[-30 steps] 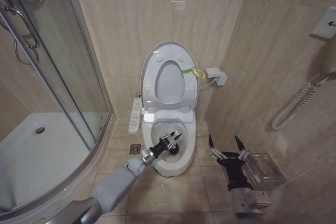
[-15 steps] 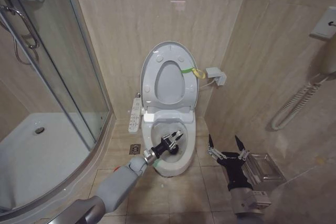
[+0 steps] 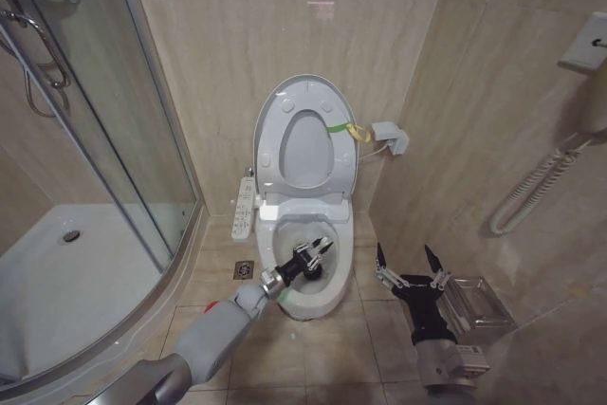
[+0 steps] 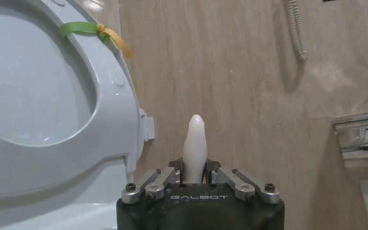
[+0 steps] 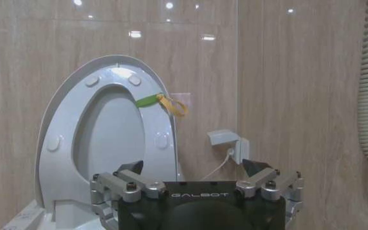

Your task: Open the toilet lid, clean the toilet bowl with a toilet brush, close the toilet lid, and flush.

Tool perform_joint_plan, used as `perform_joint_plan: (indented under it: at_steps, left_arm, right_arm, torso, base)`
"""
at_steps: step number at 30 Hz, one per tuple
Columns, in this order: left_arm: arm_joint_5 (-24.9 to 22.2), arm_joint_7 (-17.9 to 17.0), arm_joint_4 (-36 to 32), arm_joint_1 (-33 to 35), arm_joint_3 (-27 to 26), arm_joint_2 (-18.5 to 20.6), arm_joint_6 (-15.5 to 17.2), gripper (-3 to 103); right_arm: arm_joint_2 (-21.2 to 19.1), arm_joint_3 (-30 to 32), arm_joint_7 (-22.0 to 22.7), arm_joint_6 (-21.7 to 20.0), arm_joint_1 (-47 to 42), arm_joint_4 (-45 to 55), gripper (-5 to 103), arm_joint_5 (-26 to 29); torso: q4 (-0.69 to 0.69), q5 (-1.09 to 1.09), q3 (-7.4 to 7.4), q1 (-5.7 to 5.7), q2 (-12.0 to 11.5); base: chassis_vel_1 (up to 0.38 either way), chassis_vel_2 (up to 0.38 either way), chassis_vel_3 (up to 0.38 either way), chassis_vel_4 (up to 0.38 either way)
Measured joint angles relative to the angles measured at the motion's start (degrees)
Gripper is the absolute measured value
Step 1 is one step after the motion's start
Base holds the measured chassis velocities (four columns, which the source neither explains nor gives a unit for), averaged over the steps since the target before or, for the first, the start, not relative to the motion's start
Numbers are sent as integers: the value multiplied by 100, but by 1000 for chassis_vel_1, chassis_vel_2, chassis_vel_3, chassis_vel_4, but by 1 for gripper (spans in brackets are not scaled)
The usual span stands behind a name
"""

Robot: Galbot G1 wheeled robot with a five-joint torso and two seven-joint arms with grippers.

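While the toilet lid (image 3: 305, 135) stands raised, left tool (image 3: 315, 255) grips the toilet brush (image 4: 195, 146) inside the toilet bowl (image 3: 340, 282).

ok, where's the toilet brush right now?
In the left gripper, over the toilet bowl in the head view; the toilet brush handle stands up between the fingers in the left wrist view, beside the raised toilet lid.
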Motion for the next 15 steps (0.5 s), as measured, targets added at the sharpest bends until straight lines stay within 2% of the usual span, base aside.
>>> perform_joint_plan:
  at_steps: [6, 9, 12, 15]
  left_arm:
    - [-296, -148, -625, 45, 76, 93, 166, 22]
    - [-281, -157, -524, 27, 92, 70, 162, 22]
    - [-175, -61, -25, -12, 16, 14, 47, 22]
    - [-169, -33, -73, -15, -3, 68, 24, 22]
  right_arm:
    - [0, 0, 0, 0, 0, 0, 100, 0]
    - [0, 0, 0, 0, 0, 0, 100, 0]
    - [0, 0, 0, 0, 0, 0, 100, 0]
    - [0, 0, 0, 0, 0, 0, 100, 0]
  torso:
    - [-4, 0, 0, 0, 0]
    - [-5, -1, 0, 0, 0]
    - [-2, -1, 0, 0, 0]
    - [-1, -1, 0, 0, 0]
  base:
    - [0, 0, 0, 0]
    - [0, 0, 0, 0]
    - [0, 0, 0, 0]
    - [0, 0, 0, 0]
